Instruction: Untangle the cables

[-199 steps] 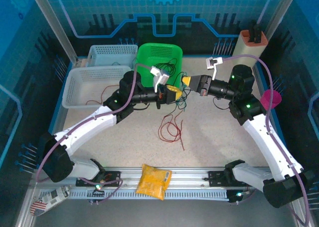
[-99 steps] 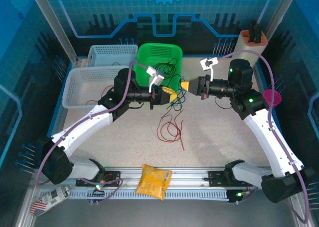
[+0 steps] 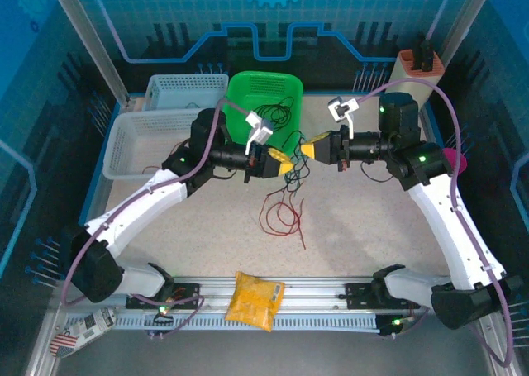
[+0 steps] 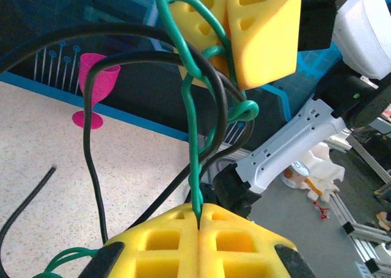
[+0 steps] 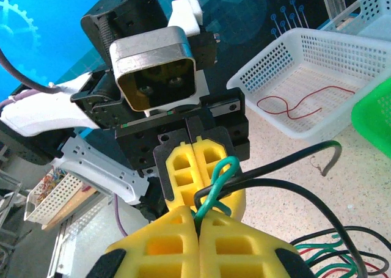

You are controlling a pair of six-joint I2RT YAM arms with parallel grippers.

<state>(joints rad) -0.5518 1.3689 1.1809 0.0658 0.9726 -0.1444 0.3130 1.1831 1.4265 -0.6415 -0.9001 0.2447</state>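
Both pincers have slipped a shade toward 6 o'clock in the overhead view since a second ago, and the gap between them looks barely wider. We see the left pincer [image 3: 279, 162] and the right pincer [image 3: 308, 149] facing each other tip to tip above the middle of the speckled beige table [image 3: 364, 227].

Each is pressed together on the same thin, flexible green cable [image 4: 194, 137]. In the left wrist view it leaves our own pinch and runs straight up to the other arm's yellow tips, where it bends into a small loop. A thin, glossy black cable [image 4: 90, 162] crosses this short green span and hooks around it.

The held span's long axis runs from the left pincer at 8 o'clock to the right pincer at 2 o'clock. The rest of the tangle hangs off it toward 6 o'clock, down to a thin red cable [image 3: 279, 215] coiled loosely on the table. More black loops trail toward 12 o'clock over the bright green plastic basket [image 3: 252, 83].

We judge neither arm nearer, as both already hold the strand. A pull apart along that axis looks the likely way to draw the green line taut, though the black hook could cinch tighter.
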